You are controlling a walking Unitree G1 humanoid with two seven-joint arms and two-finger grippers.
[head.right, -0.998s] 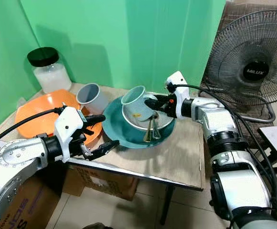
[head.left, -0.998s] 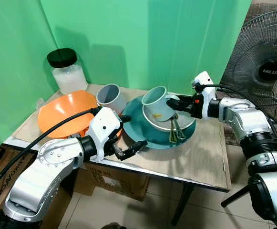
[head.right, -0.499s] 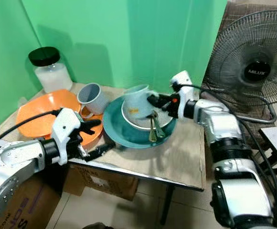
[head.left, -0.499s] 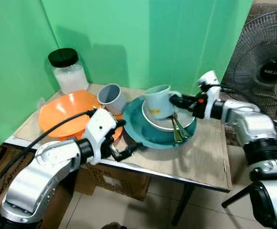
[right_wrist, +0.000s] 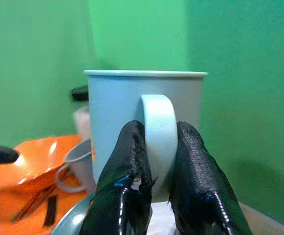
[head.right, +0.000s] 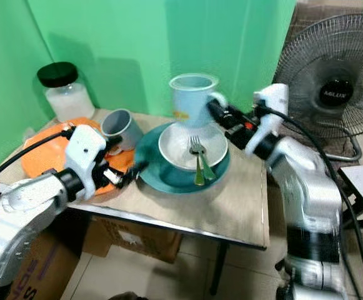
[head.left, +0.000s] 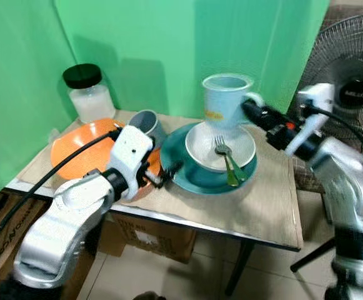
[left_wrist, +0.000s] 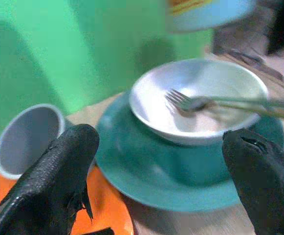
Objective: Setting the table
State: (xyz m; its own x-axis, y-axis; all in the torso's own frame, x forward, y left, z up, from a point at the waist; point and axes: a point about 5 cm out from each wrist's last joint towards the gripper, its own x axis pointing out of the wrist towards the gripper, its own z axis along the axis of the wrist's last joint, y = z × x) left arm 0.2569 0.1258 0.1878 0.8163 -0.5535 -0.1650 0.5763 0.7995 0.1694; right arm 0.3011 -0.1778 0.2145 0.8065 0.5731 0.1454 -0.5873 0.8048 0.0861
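Ceramic pale-blue mug (head.left: pixel 223 99), upper centre: rigid, breakable, probably light; right gripper (right_wrist: pixel 154 169) pinches its handle (right_wrist: pixel 157 142). Left gripper (left_wrist: pixel 156 176) spread wide, empty.

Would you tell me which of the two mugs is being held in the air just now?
The light blue mug, pinched by its handle in the right gripper above the white bowl. The grey mug lies tipped by the orange plate.

A pale blue ceramic mug (head.left: pixel 223 100) hangs upright above a white bowl (head.left: pixel 203 145) holding a fork (head.left: pixel 226 156); the bowl sits on a teal plate (head.left: pixel 181 178).
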